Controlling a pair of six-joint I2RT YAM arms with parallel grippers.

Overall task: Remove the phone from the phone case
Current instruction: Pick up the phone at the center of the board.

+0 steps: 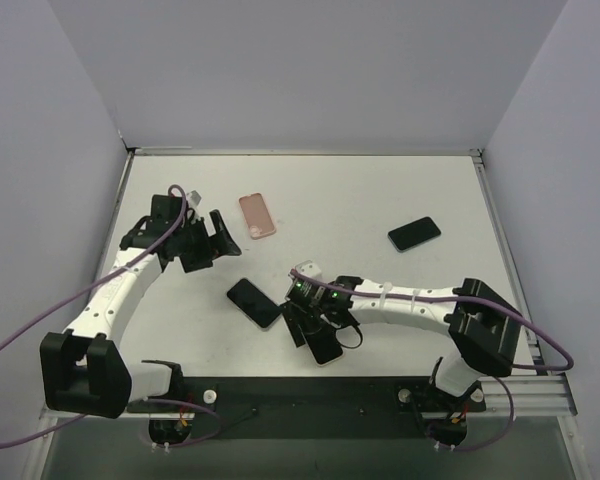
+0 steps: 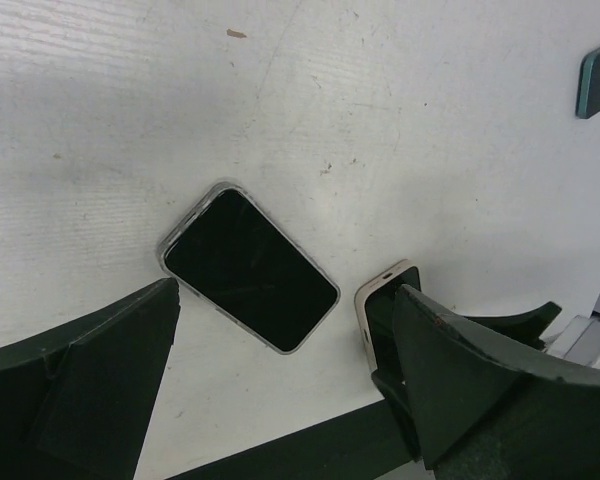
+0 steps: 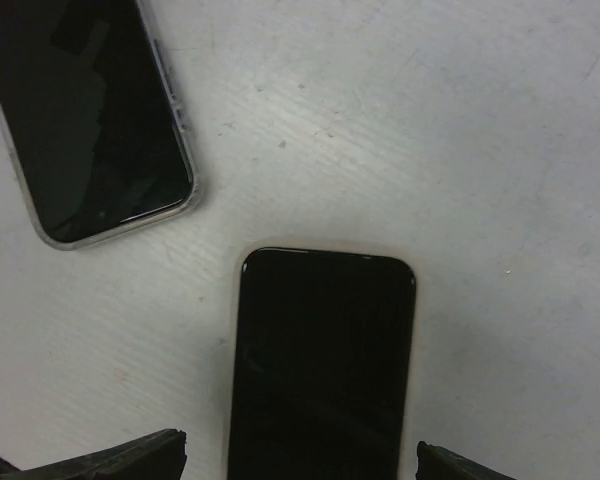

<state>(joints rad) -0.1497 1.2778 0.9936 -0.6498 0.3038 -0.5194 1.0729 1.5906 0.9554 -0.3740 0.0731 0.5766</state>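
Phone [image 3: 320, 370] in cream case [image 2: 362, 310] | right gripper [image 3: 300, 462] wide, astride it | left gripper [image 2: 285, 330] wide

A clear-cased phone [image 2: 248, 268] lies flat between spread fingers [image 2: 100, 380].

- Cased phone [image 2: 248, 268] lies flat on the table [image 1: 380, 190], left of centre
- Near phone [image 3: 320, 360] lies just right of it, closer to the arm bases
- Far phone [image 1: 257, 215] lies behind both
- Right phone [image 1: 414, 233] lies well apart, toward the right edge
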